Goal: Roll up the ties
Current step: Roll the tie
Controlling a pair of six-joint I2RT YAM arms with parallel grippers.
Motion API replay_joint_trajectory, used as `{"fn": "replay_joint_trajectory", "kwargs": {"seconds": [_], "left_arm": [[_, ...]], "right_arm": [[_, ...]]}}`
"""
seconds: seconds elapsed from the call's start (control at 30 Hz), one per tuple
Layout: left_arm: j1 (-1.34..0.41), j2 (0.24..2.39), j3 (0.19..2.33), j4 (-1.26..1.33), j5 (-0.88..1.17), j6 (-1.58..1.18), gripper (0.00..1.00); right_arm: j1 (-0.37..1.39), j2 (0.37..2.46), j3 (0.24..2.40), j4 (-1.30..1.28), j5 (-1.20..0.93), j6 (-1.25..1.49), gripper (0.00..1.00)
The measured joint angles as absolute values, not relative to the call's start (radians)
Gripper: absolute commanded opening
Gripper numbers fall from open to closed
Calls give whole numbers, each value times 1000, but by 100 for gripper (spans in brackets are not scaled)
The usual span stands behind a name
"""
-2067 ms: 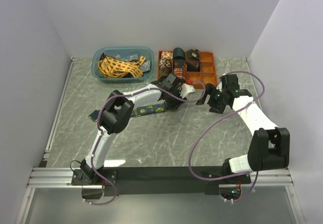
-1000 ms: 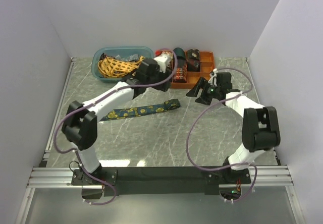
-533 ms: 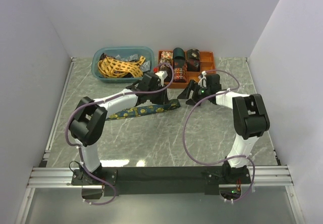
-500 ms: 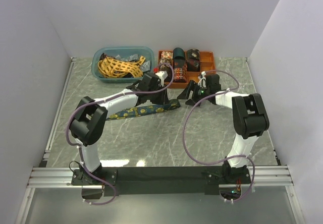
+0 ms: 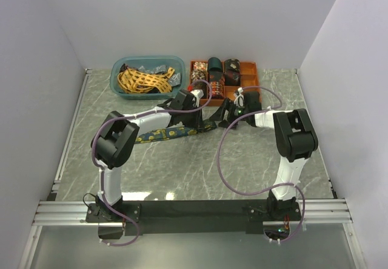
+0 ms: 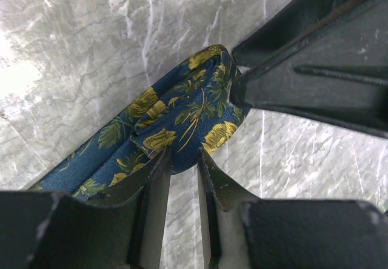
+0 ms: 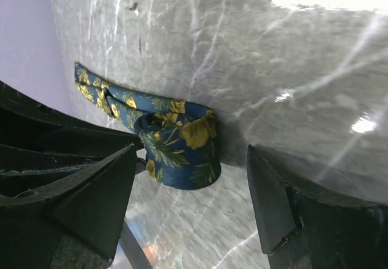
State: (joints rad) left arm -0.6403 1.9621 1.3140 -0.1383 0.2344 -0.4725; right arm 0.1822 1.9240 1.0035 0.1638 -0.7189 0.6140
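Note:
A navy tie [image 5: 163,134] with gold leaf motifs lies flat on the marble, running left to right. Its right end is curled into a small loop [image 7: 182,142]. My left gripper [image 5: 199,119] is at that end; in the left wrist view its narrow jaws [image 6: 183,157] pinch the lower edge of the fold [image 6: 182,120]. My right gripper [image 5: 225,116] is open wide just to the right, its fingers [image 7: 91,202] either side of the loop without touching it. Its dark finger also shows in the left wrist view [image 6: 309,63].
A blue bin [image 5: 115,82] at the back left holds a yellow lattice tie [image 5: 140,79] and darker fabric. An orange tray [image 5: 251,91] behind the grippers holds several rolled ties. Purple cables loop off both arms. Walls close in left, right and back.
The left gripper came down from near the bin to the tie's right end and took hold of it. The right gripper moved left toward that end. The end now curls into a loop.

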Motion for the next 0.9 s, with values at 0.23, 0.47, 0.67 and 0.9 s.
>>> {"fn": "replay_joint_trajectory", "kwargs": {"seconds": [0.23,0.47,0.67,0.9], "left_arm": [[-638,1975,1325,-137,220,-464,30],[-626,1996,1325,-133,221,-459,31],[-621,2011,1331,-124,239,-457,32],[-618,2013,1332,-118,258,-458,38]], "right_arm": [[205,1953,1003,225,-761,627,78],[225,1987,1004,287,-811,635,73],[240,2006,1005,322,-821,638,59],[250,2035,1005,338,-786,640,15]]}}
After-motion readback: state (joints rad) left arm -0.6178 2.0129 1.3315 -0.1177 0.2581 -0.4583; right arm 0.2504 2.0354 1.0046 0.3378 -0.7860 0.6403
